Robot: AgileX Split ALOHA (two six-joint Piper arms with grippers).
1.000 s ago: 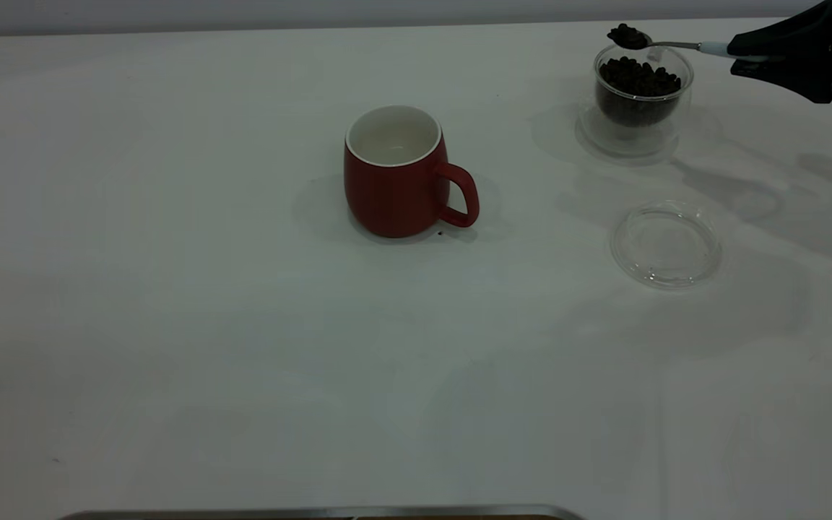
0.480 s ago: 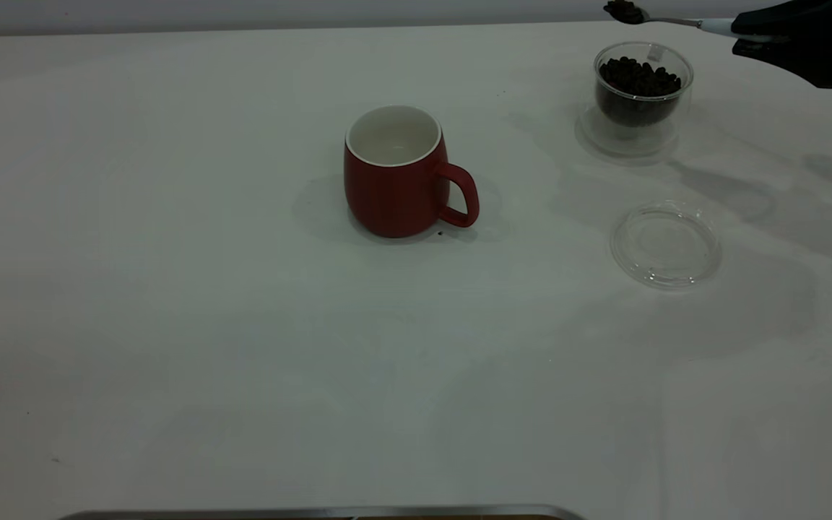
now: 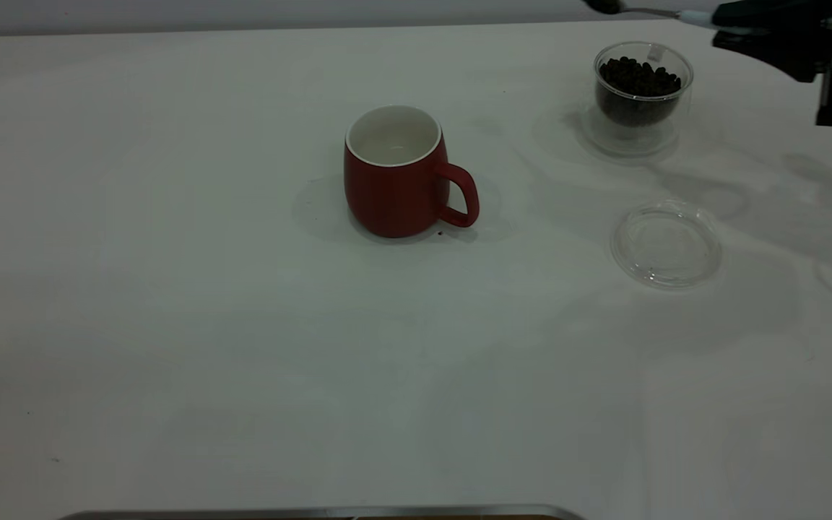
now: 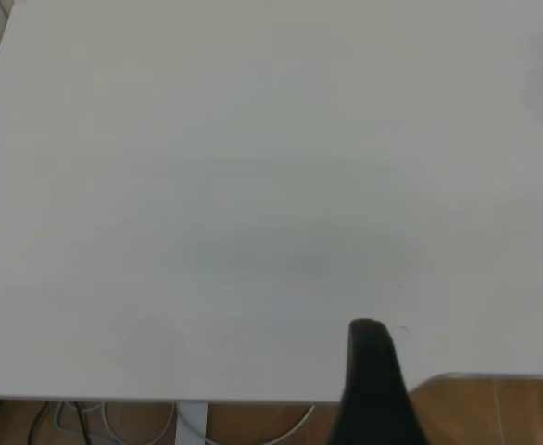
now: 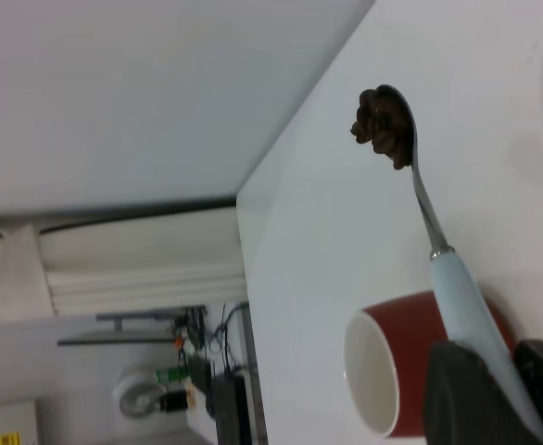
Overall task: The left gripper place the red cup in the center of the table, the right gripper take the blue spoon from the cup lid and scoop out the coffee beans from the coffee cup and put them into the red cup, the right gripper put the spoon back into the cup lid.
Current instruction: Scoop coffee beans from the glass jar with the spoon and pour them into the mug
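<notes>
- The red cup (image 3: 396,173) stands upright near the middle of the worktop (image 3: 243,347), its handle pointing toward 3 o'clock and its white inside bare.
- The coffee cup (image 3: 642,90) sits well apart from the red cup, out toward 2 o'clock from it, close to the far edge of the worktop, and is filled with coffee beans (image 3: 638,78).
- The cup lid (image 3: 666,244) lies flat on the worktop at about 6 o'clock from the coffee cup, apart from it, with nothing on it.
- The right gripper (image 3: 737,25) hangs in the air above and to the 2 o'clock side of the coffee cup, its jaws closed on the pale handle of the blue spoon (image 3: 690,16).
- The spoon reaches out level toward 9 o'clock from the jaws, and the right wrist view shows its bowl carrying a small heap of beans (image 5: 384,126).
- The left gripper (image 4: 372,385) shows only as one dark finger over the edge of the worktop in its own wrist view; I cannot tell how its jaws stand.
</notes>
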